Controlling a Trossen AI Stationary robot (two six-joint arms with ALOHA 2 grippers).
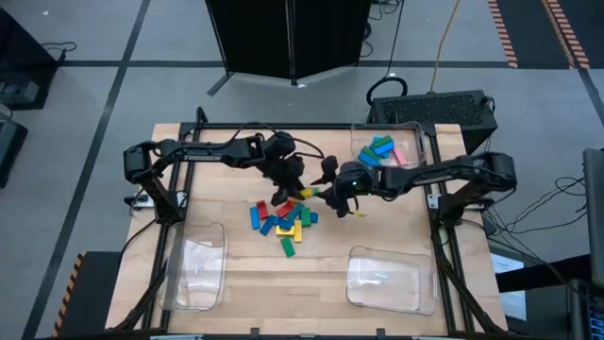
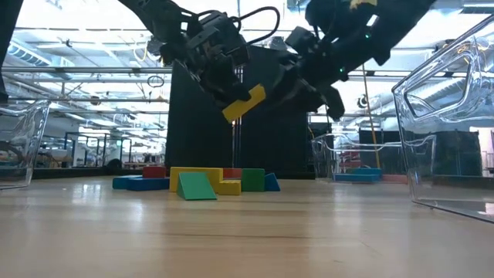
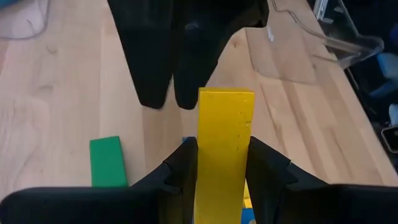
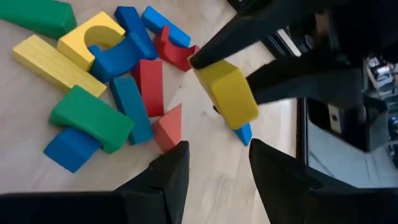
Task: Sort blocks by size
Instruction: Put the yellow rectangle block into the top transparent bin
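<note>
Yellow block (image 3: 224, 149) pinched in left tool (image 1: 288, 189); right tool (image 1: 342, 200) spread, empty. Far tray (image 1: 415, 142) part-filled; pile (image 1: 283, 222) remained on worktop (image 1: 236, 274).

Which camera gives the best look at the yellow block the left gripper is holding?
The left wrist view: the yellow block is upright in its lower middle, clamped in the left gripper. The low view shows it lifted above the pile, the right wrist view shows its end, and the high view barely shows it.
</note>
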